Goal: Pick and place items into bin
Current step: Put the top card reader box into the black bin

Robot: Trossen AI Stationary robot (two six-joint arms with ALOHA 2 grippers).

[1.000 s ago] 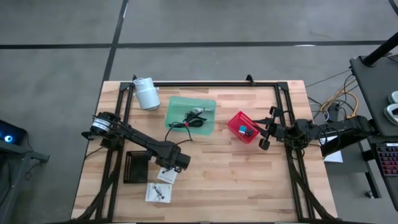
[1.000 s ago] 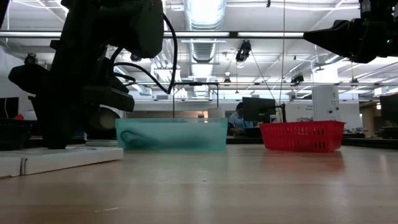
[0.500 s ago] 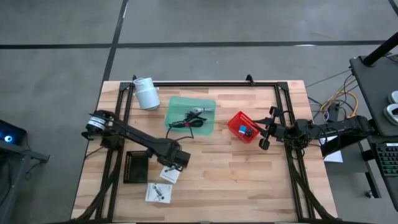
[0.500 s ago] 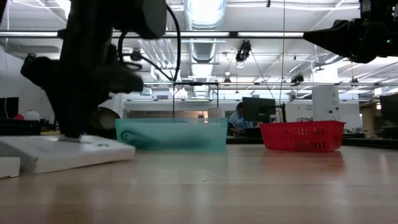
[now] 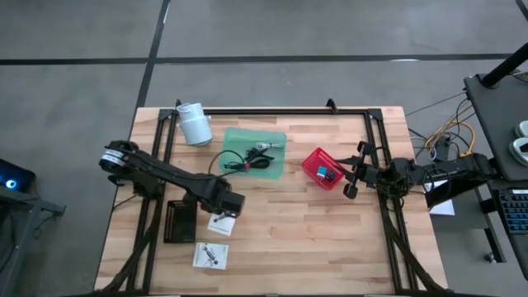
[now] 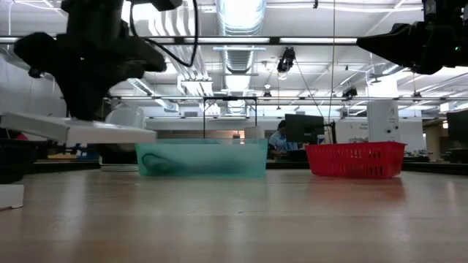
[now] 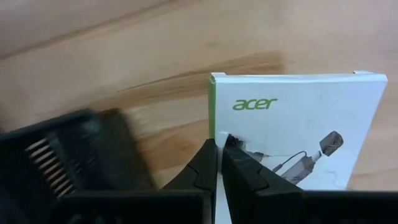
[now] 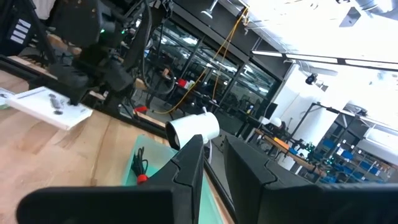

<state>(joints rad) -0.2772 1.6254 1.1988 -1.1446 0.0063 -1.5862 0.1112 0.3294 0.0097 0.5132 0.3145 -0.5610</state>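
Observation:
My left gripper [image 5: 224, 212] is shut on a white printed packet [image 5: 221, 223] marked "acer" [image 7: 298, 124], held above the table's near left part. A second white packet [image 5: 211, 254] lies flat on the table nearer the front edge. The green bin [image 5: 252, 151] at the far middle holds black cables [image 5: 247, 161]. My right gripper [image 5: 353, 171] is open and empty, hovering at the right, beside a red basket [image 5: 323, 167]. My left gripper pinches the packet between its two shut fingers at the edge with the green stripe [image 7: 212, 127], coming from above and pointing down. The packet is lifted clear of the table and sticks out sideways from the fingers, nearly level [image 6: 88, 133].
A black ribbed box [image 5: 180, 221] lies on the table just left of the held packet. The white cylindrical roll [image 5: 195, 124] stands at the far left. The red basket holds a small blue thing. A black frame runs along the table's far and side edges.
My left gripper has risen and drawn slightly toward the far left, staying shut. The packet, which lay flat on the table, is now lifted clear and hangs nearly level. The second packet has stayed where it was.

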